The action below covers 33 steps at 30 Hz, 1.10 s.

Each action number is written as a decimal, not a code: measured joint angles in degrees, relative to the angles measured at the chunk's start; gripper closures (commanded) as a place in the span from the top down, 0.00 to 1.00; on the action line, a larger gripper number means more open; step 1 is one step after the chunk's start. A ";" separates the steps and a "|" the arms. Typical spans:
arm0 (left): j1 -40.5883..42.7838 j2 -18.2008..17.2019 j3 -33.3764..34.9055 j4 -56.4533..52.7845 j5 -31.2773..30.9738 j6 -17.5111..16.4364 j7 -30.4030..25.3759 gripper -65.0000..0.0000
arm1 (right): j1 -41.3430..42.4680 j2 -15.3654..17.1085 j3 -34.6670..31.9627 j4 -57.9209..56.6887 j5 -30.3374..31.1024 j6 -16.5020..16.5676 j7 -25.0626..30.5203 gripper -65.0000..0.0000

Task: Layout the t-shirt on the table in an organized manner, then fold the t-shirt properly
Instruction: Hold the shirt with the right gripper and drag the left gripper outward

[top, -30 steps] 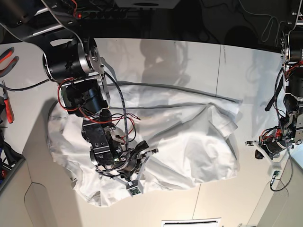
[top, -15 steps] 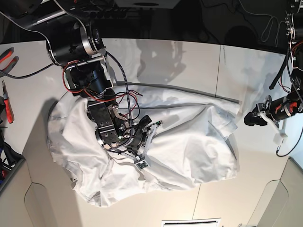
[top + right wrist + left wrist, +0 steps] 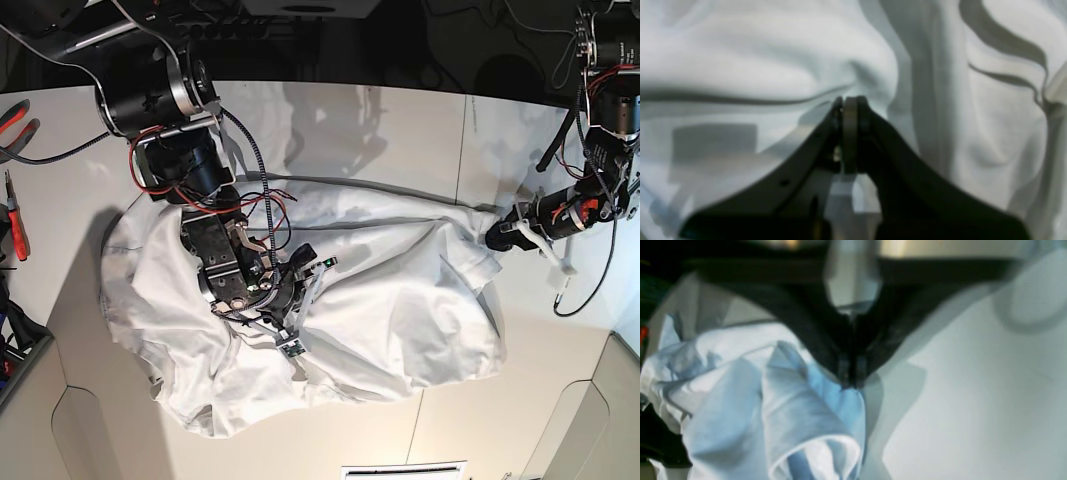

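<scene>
Lying rumpled on table (image 3: 380, 120), t-shirt (image 3: 400, 300)

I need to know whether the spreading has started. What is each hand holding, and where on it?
Left hand: shut on the t-shirt at its edge fold. Right hand: shut, over the shirt's middle; a hold cannot be told.

The left gripper (image 3: 852, 380) points down from the top of the frame, its 2 dark jaws pressed together on an edge of the t-shirt (image 3: 773, 406). The white cloth bunches in wrinkled folds to the left and below. The bare white table (image 3: 973, 400) fills the right side, shadowed beside the fingertips.
</scene>
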 measured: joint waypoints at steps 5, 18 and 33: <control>1.14 -3.80 -0.68 3.56 -8.94 0.04 8.94 0.00 | 0.00 0.20 0.02 0.00 -3.41 -7.52 0.87 0.00; 15.28 -4.26 -16.72 20.52 -27.67 -0.02 32.79 0.00 | -0.02 0.42 0.00 0.00 -7.89 -17.35 0.87 0.00; 30.73 -4.87 -31.30 27.56 -29.33 0.02 34.36 0.35 | 0.00 2.05 2.23 0.00 -7.76 -19.17 0.98 0.00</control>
